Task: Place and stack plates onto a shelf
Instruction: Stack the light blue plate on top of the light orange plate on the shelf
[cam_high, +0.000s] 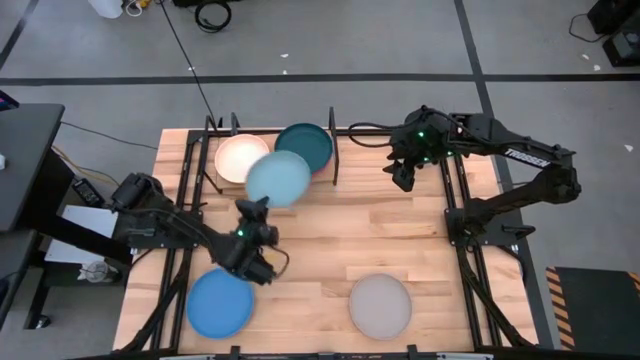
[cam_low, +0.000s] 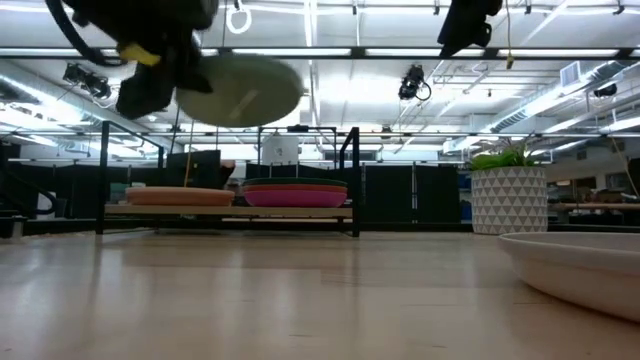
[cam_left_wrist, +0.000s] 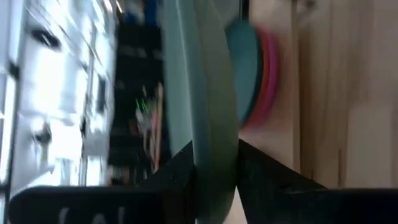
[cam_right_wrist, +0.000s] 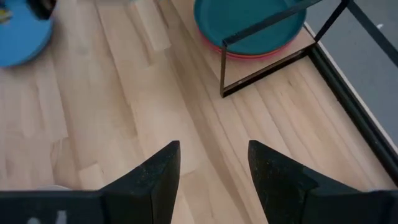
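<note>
The left gripper (cam_high: 262, 213) is raised above the tabletop (cam_high: 400, 240), its fingers clamped on the rim of the pale teal plate (cam_high: 278, 179). From above, that plate overlaps the near edge of the shelf (cam_high: 222, 135), between the cream plate (cam_high: 241, 158) and the dark teal plate (cam_high: 304, 145). In the low view it hangs clear of everything — well above the shelved plates, with open air under it.

The shelf's thin black posts (cam_high: 334, 160) rise at its ends and frame the shelved plates. The dark teal plate sits on top of a red plate, with a magenta one beneath; the cream plate sits alone.

The right gripper (cam_high: 404, 176) hovers just past the shelf's end, its fingers (cam_right_wrist: 157, 177) spread apart with nothing between them and bare wood below. Between the shelf and the near edge the slatted top is largely open. The blue plate (cam_high: 220, 303) lies flat near the front by the left arm, the grey plate (cam_high: 380, 305) flat toward the front — well apart from each other.

The carried plate is round, shallow and matte, and looks tilted in the low view.
</note>
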